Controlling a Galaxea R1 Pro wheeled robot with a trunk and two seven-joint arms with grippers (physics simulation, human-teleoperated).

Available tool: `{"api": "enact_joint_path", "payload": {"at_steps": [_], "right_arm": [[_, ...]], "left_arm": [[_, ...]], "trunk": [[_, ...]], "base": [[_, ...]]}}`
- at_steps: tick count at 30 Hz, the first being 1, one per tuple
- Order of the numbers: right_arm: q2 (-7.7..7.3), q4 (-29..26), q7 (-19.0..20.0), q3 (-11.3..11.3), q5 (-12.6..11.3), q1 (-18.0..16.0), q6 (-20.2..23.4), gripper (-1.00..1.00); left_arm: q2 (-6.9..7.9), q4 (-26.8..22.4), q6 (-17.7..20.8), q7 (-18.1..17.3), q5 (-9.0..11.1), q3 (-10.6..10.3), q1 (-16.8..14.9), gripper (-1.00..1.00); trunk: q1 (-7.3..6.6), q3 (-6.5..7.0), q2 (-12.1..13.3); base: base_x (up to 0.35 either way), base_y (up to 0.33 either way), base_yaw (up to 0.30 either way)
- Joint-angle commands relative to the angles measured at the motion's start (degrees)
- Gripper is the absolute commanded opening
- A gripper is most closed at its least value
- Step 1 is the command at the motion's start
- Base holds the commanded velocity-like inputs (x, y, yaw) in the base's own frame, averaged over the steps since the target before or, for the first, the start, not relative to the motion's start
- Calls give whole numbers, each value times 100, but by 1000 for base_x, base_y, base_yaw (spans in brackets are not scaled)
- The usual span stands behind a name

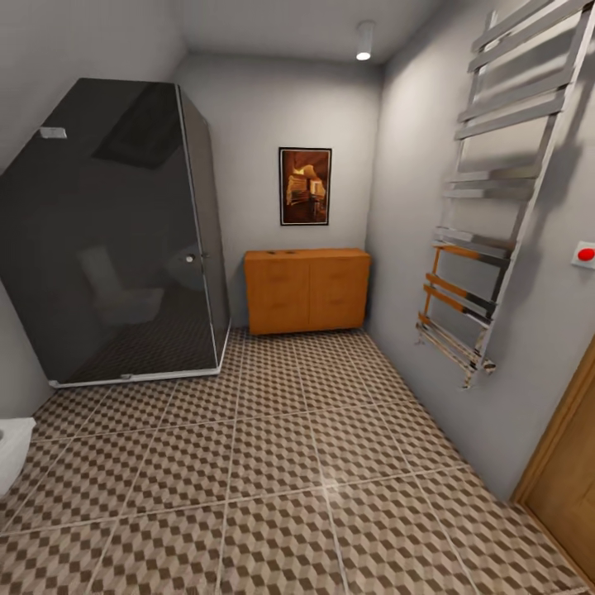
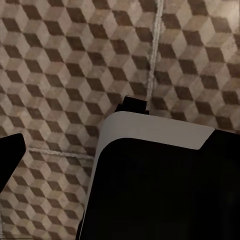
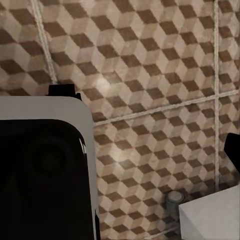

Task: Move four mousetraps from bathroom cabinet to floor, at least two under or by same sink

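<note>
White porcelain, the edge of a toilet (image 1: 11, 450), shows at the far left of the head view, standing on the bathroom floor (image 1: 281, 463) of cube-patterned tiles in brown, beige and white with pale grout lines. Behind it a dark glass shower enclosure (image 1: 116, 240) fills the left corner, its door reflecting the room. To the right of the shower, against the back wall, stands the low orange-brown wooden cabinet (image 1: 307, 291), fronts shut; a few tiny dark specks on its top are too small to make out, and the mousetraps cannot be told from here. A framed picture (image 1: 305, 186) hangs above it and a ceiling lamp (image 1: 364, 40) glows overhead. On the right wall a chrome towel rail (image 1: 496, 190) climbs upward, a red button (image 1: 585, 254) is beside it, and a wooden door (image 1: 570, 487) sits at the lower right corner.

Both wrist views look down on the same tiles past dark and white robot body parts. Whether the jaws of either gripper are spread or closed cannot be told.
</note>
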Motion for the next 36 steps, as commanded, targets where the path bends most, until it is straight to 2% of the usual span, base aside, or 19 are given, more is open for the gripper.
{"api": "enact_joint_path", "payload": {"at_steps": [1,15,36], "right_arm": [[1,16,-2,49,-59,-6,-37,100],[4,16,-2,49,-59,-6,-32,100],[2,16,-4,23,-121,-6,-28,100]], "left_arm": [[-3,4,-13,18,48,-36,-4,100],[-8,4,-10,18,37,-36,-4,100],[13,4,72,18,67,-13,-4,100]], "trunk": [[0,-6,-3],[0,-6,-3],[0,-6,-3]], "base": [[0,0,300],[10,0,263],[276,0,24]]}}
